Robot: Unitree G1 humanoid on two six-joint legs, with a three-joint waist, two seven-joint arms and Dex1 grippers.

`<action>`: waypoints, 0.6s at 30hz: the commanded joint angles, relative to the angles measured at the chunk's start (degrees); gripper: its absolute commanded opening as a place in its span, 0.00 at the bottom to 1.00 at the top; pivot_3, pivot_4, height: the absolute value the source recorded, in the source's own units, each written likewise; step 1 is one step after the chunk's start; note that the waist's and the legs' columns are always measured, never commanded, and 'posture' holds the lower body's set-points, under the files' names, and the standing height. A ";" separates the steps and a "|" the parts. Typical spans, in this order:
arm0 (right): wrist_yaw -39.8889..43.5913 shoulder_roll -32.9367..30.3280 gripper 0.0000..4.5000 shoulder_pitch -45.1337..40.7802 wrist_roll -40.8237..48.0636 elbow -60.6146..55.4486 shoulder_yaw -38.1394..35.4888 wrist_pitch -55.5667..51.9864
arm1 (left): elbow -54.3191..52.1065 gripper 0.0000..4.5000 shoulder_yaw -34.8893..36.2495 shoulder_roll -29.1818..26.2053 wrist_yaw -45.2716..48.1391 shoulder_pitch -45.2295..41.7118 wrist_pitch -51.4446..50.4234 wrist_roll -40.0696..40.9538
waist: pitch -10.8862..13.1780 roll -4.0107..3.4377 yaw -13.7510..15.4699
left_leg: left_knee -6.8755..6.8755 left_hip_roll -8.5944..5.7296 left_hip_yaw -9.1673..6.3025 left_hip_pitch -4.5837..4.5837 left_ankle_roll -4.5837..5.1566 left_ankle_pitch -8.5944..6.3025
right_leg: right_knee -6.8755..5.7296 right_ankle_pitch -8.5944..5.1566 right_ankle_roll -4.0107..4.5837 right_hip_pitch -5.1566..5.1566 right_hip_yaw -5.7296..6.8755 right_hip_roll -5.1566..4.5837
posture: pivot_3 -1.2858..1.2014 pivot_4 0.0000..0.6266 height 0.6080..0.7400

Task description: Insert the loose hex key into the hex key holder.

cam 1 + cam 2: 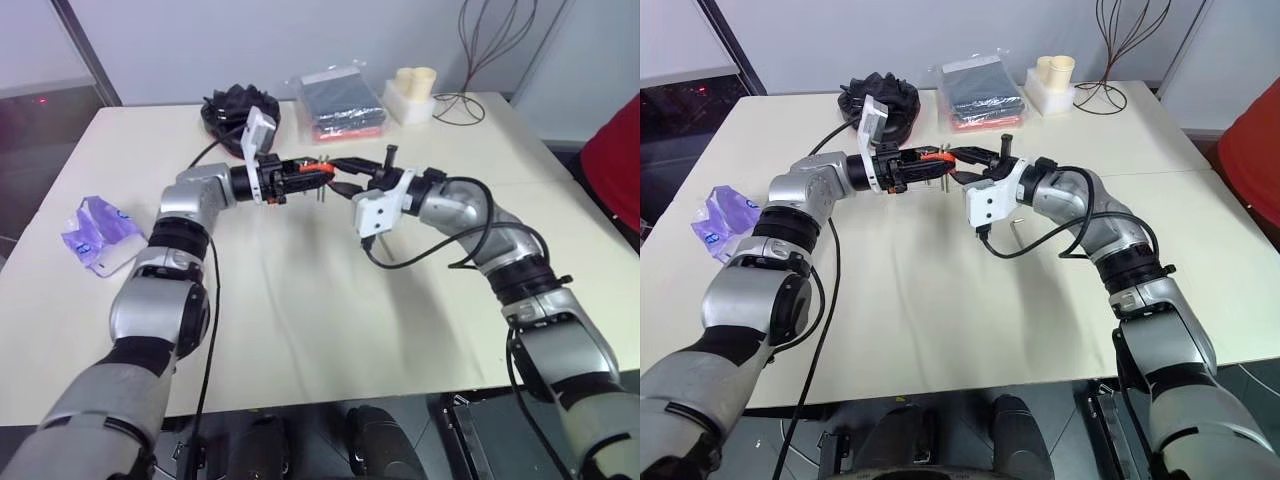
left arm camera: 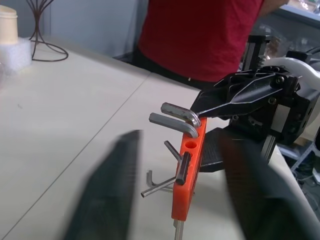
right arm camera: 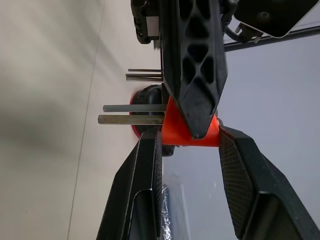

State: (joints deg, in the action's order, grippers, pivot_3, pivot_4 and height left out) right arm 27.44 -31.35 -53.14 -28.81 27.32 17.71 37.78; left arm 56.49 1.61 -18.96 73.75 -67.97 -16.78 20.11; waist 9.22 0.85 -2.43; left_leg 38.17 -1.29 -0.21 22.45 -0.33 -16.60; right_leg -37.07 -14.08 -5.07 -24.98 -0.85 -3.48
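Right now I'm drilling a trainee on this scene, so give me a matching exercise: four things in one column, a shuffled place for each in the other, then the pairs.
Things
1. hex key holder
2. purple-and-white packet
3. cream cylinders
4. black bundle

Places
A. far side, on a white block
B. lying near the table's left edge
C. off the table, gripped by the right hand
D. far side, on the robot's left half

Pairs: 1-C, 2-B, 3-A, 4-D

1 orange holder [image 2: 186, 185], 2 pincers, 1 purple packet [image 1: 98, 232], 1 table [image 1: 300, 320].
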 commanded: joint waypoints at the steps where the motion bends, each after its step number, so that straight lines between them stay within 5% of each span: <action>1: -0.20 0.42 0.23 -0.59 1.58 -2.71 -0.63 -0.08 | -0.39 0.10 1.65 -0.26 0.23 -1.76 1.03 -0.17 | 0.00 0.00 0.02 | 0.00 0.00 0.00 0.00 0.00 0.00 | 0.00 0.00 0.00 0.00 0.00 0.00 | 0.52 0.24 1.00; 2: -0.23 0.47 0.23 -0.60 1.59 -2.76 -0.61 -0.15 | -0.44 0.01 1.64 -0.24 0.43 -1.70 0.99 -0.22 | 0.00 0.00 0.01 | 0.00 0.00 0.00 0.00 0.00 0.00 | 0.00 0.00 0.00 0.00 0.00 0.00 | 0.52 0.24 1.00; 13: 0.22 0.74 0.23 -0.48 2.15 -2.87 -0.70 -0.69 | -0.84 0.01 1.01 -0.19 0.63 -1.04 2.00 -1.74 | 0.00 0.00 0.01 | 0.01 0.00 0.00 0.00 0.00 0.00 | 0.00 0.00 0.00 0.00 0.00 0.00 | 0.52 0.24 1.00; 18: 1.79 -0.08 0.77 -0.01 2.69 -3.50 -0.78 -1.63 | -0.77 0.00 1.22 -0.37 0.52 -1.12 2.80 -2.23 | 0.00 0.00 0.00 | 0.01 0.00 0.00 0.00 0.00 0.00 | -0.01 0.00 0.00 0.00 0.00 0.00 | 0.52 0.24 1.00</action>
State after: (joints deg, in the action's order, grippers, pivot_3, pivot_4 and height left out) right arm 29.14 -30.98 -52.63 -27.23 26.18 17.74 36.42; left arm 56.49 1.59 -18.73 74.25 -67.96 -15.16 17.90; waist 9.22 0.85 -2.42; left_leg 38.19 -1.30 -0.21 22.45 -0.33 -16.60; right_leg -37.08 -14.08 -5.07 -24.98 -0.85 -3.48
